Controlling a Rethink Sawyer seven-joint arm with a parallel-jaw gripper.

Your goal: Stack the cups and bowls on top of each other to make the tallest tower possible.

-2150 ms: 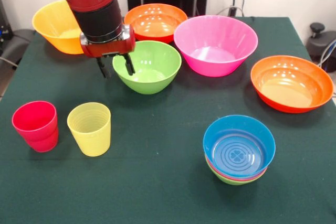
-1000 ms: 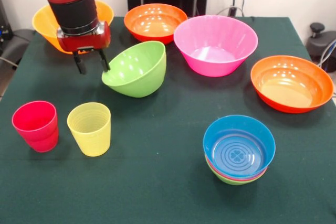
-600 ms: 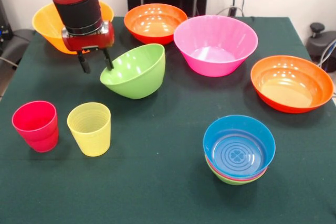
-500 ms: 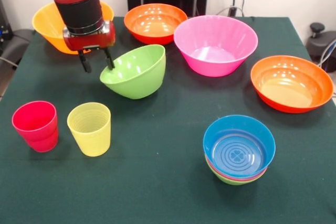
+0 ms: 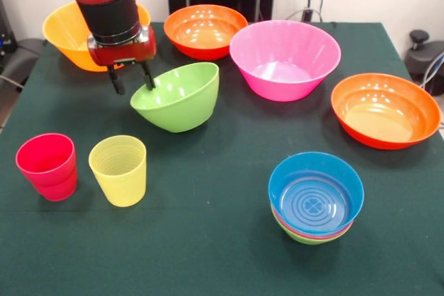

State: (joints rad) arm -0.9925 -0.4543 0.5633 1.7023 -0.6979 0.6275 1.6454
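- Nearest you, toward the right, sits the tower [image 5: 316, 202] of nested glossy plastic bowls on the dark green cloth-covered counter [image 5: 208, 240]: a round blue bowl [image 5: 316, 190] on top, thin pink and red rims banded under it, a light-green one lowest.
- At near left you have the two small ribbed plastic tumblers, upright and just apart: the red cup [image 5: 47, 166] outermost, the translucent yellow cup [image 5: 118, 170] beside it.
- Farther back on the right rests a wide, shallow orange plastic bowl [image 5: 385, 110].
- Left of centre, the mid-sized light-green plastic bowl [image 5: 176, 96] is tilted, its mouth turned toward the left and its high rim farthest from the arm.
- Your claw [image 5: 130, 78] hangs from the red and black arm [image 5: 107, 5]; its two dark fingers stand spread, one just inside the bowl's low rim, the other outside, gripping nothing firmly that you can see.
- Beyond lie the big pink plastic bowl [image 5: 284, 59], a second orange bowl [image 5: 205, 30] and the yellow-orange bowl [image 5: 69, 32], partly behind the arm.
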